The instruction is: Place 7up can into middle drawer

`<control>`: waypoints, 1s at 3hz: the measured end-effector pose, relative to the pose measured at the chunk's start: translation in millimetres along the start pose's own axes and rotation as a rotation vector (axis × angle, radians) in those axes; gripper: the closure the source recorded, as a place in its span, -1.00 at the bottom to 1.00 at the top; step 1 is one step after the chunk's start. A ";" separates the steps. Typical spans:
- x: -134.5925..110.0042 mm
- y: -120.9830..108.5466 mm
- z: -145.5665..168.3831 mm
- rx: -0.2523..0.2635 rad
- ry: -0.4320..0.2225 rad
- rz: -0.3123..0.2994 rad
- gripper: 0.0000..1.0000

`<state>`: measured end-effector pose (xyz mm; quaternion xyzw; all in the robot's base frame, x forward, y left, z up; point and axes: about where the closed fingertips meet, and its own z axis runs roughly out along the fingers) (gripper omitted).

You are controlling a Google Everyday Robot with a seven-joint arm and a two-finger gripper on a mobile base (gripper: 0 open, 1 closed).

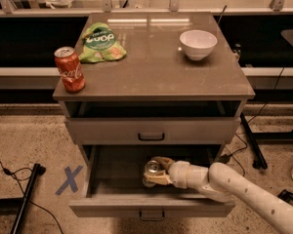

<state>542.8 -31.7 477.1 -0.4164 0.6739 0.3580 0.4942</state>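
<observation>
Camera view: silver-topped 7up can point(152, 168), tool point(154, 172) inside drawer point(116, 175)

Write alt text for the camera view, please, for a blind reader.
The robot's tool releases the 7up can inside the open middle drawer. On the cabinet top sit a Coca-Cola can, a green chip bag and a white bowl.

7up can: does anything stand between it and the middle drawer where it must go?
Nothing visible does. The gripper releases the 7up can inside the open middle drawer, with bare floor around it.
</observation>
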 end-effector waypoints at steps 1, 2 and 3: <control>-0.1 1.6 2.2 -0.005 0.001 0.000 -0.78; -0.5 2.5 3.5 -0.007 0.000 0.000 -1.00; -0.5 2.5 3.5 -0.008 0.000 0.000 -1.00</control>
